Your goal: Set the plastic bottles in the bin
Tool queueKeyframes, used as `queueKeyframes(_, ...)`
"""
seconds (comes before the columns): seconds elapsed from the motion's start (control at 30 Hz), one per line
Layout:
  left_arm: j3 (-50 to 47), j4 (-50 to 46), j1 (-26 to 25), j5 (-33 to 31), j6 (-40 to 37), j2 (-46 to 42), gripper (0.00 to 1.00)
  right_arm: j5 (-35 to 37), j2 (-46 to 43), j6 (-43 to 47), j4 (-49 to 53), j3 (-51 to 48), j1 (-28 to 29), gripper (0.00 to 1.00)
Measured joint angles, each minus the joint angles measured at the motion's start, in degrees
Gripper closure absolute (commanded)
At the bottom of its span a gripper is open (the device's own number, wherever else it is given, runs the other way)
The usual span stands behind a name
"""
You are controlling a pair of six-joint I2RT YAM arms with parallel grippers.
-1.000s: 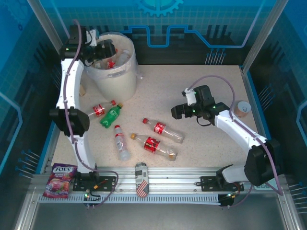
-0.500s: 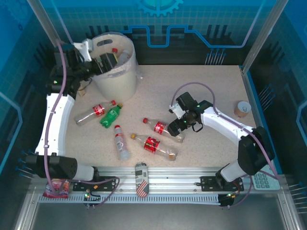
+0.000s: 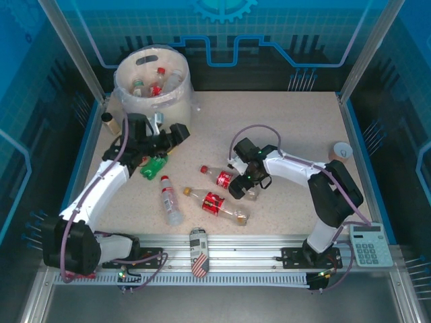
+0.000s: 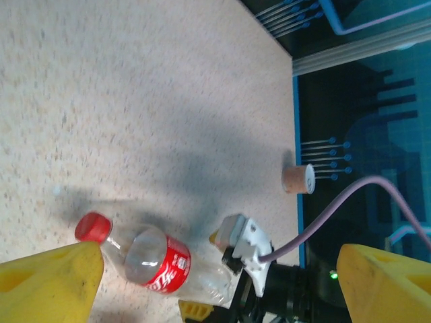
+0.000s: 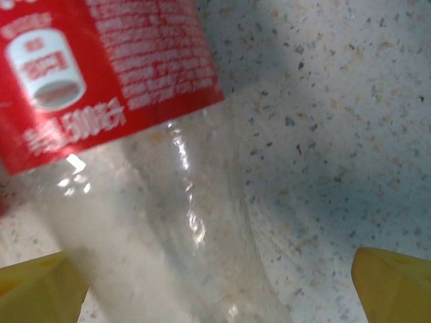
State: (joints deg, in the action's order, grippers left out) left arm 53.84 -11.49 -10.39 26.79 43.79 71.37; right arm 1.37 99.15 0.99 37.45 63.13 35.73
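Note:
The cream bin (image 3: pixel 176 106) stands at the back left with several plastic bottles inside. More lie on the table: a green one (image 3: pixel 154 165), a whitish one (image 3: pixel 170 200), and two red-labelled ones (image 3: pixel 214 202), (image 3: pixel 225 179). My right gripper (image 3: pixel 244 186) is down over the latter, open. In the right wrist view that bottle's clear body (image 5: pixel 135 182) lies between the yellow fingertips (image 5: pixel 394 282), left of centre. My left gripper (image 3: pixel 180 134) hangs open just in front of the bin, holding nothing. Its wrist view looks across at the red-capped bottle (image 4: pixel 151 261) and the right arm's wrist.
A paper cup (image 3: pixel 341 151) stands at the right edge, also seen as the cup (image 4: pixel 298 180) in the left wrist view. A patterned can (image 3: pixel 198 252) lies on the front rail, a calculator (image 3: pixel 368 243) at the front right, and a small brown jar (image 3: pixel 106 118) left of the bin.
The left arm has swung from over the bin down in front of it. The right gripper has moved left and down onto a red-labelled bottle.

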Motion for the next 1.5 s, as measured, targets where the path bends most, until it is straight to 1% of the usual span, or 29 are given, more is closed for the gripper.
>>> queueKeyframes(0.2,-8.0,5.7,-4.3,-3.6,6.4,0.0,0.09,1.0,3.4,-1.4,-2.6,0.3,0.0,0.08)
queueKeyframes(0.27,-9.7,7.5,-4.9,-5.0,8.0,0.0,0.09,1.3,3.6,-2.2,-3.5,0.3,0.0,0.13)
queueKeyframes(0.3,-10.2,8.1,-5.0,-5.5,8.6,0.0,0.09,1.3,3.6,-2.4,-3.9,0.3,0.0,0.15)
queueKeyframes(0.37,-11.1,9.6,-5.5,-6.6,9.7,0.4,0.09,1.2,3.6,-3.1,-5.0,0.2,0.0,0.23)
queueKeyframes(0.4,-11.4,10.2,-5.6,-6.9,10.2,0.7,0.09,1.2,3.6,-3.3,-5.5,0.2,0.0,0.25)
queueKeyframes(0.5,-11.6,12.0,-6.5,-7.7,11.0,2.5,0.09,1.2,3.6,-3.8,-6.3,0.2,0.0,0.26)
queueKeyframes(0.53,-11.6,12.5,-6.9,-7.9,11.4,3.1,0.09,1.2,3.6,-3.8,-6.4,0.2,0.0,0.31)
queueKeyframes(0.57,-11.7,13.1,-7.3,-8.0,11.7,3.7,0.09,1.2,3.6,-3.8,-6.5,0.2,0.0,0.33)
queueKeyframes(0.73,-11.7,16.0,-8.5,-8.0,13.2,5.7,0.09,1.2,2.9,-4.2,-7.1,-0.9,-0.2,0.37)
queueKeyframes(0.8,-11.9,19.1,-8.6,-7.4,15.0,7.1,0.09,1.2,1.9,-4.2,-7.1,-1.5,-0.3,0.41)
queueKeyframes(1.0,-12.3,28.4,-8.9,-5.8,21.3,13.3,0.08,0.6,-2.9,-5.4,-7.8,-3.0,-1.9,0.42)
queueKeyframes(1.03,-12.3,29.5,-9.1,-5.5,22.3,14.1,0.08,0.2,-4.1,-5.6,-8.6,-3.6,-2.1,0.43)
queueKeyframes(1.07,-12.3,30.7,-9.2,-5.3,23.0,14.9,0.08,-0.5,-5.6,-6.0,-9.7,-4.4,-2.5,0.48)
queueKeyframes(1.1,-12.2,31.8,-9.4,-4.8,23.8,15.6,0.08,-1.1,-6.7,-6.4,-10.7,-5.2,-2.7,0.5)
queueKeyframes(1.2,-11.8,35.8,-10.2,-3.5,26.2,18.6,0.08,-3.6,-10.2,-8.2,-14.2,-7.5,-4.0,0.5)
queueKeyframes(1.4,-11.5,41.9,-12.3,-2.2,30.2,23.4,0.08,-5.4,-12.2,-9.6,-19.4,-9.4,-4.6,0.5)
queueKeyframes(1.5,-11.4,46.4,-12.9,-1.5,32.8,25.9,0.06,-6.9,-13.9,-10.1,-21.5,-11.2,-4.6,0.51)
